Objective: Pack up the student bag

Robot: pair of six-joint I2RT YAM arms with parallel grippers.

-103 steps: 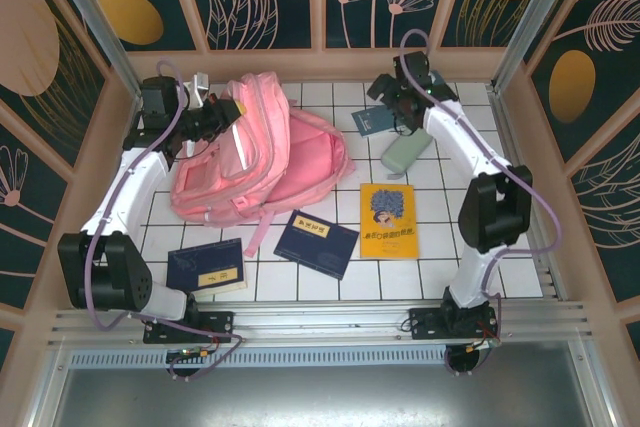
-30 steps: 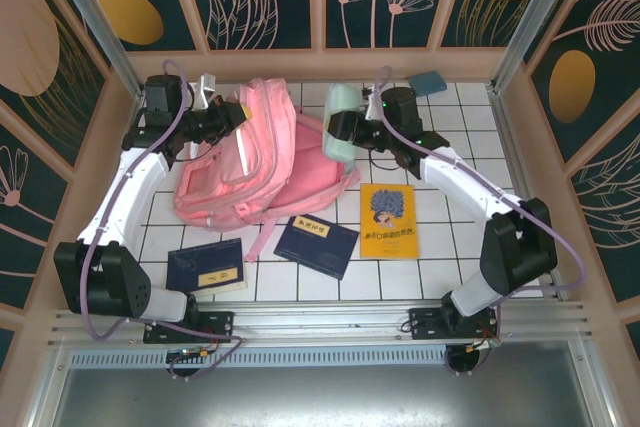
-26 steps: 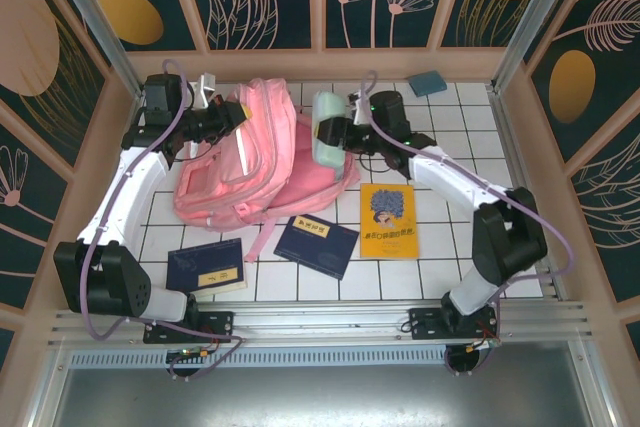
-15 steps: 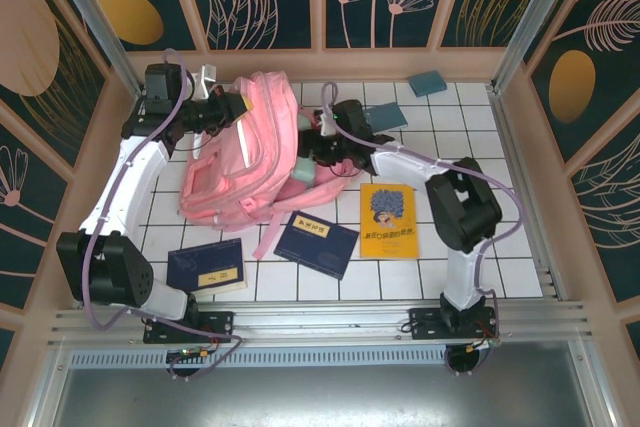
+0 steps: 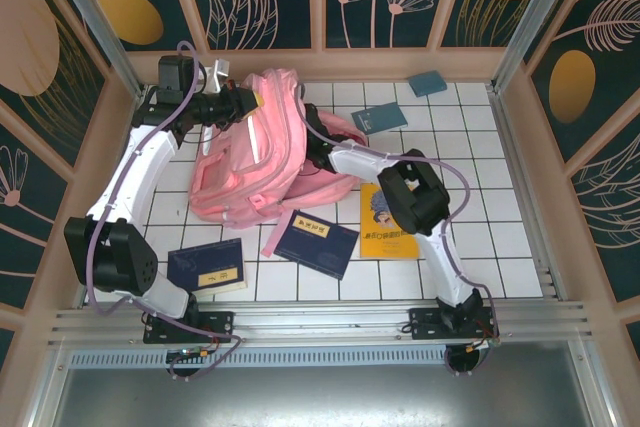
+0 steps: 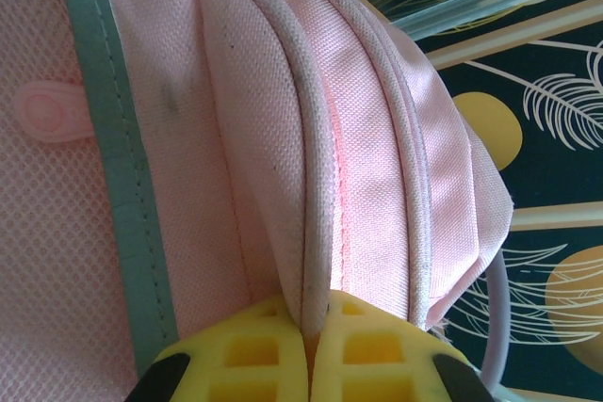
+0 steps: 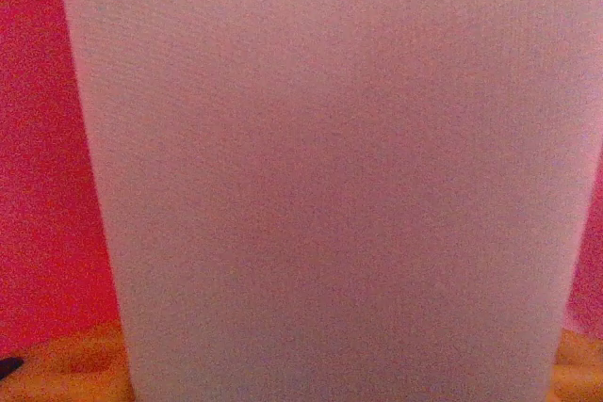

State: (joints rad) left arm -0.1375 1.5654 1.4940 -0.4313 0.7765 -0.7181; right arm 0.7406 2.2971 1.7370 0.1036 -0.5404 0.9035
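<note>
Pink student bag [image 5: 235,172], yellow book [image 5: 382,238], perhaps a greyish pouch [image 7: 330,185]

Cover lettering on the yellow book [image 5: 396,243] and navy books [image 5: 316,243] is unreadably small.

the student bag [image 5: 262,162] lies on the back left part of the counter [image 5: 480,217]. the left tool [image 6: 306,357] pinches its upper rim from the left. the right tool [image 7: 330,378] is inside the bag from the right, a pouch [image 7: 330,176] between its fingers. before the bag lie the left book [image 5: 205,267], the middle book [image 5: 316,243] and the right book [image 5: 380,239], partly under the right arm [image 5: 412,197]. right of the bag lies a small book [image 5: 380,117]; the corner book [image 5: 428,83] is farther back right.
</note>
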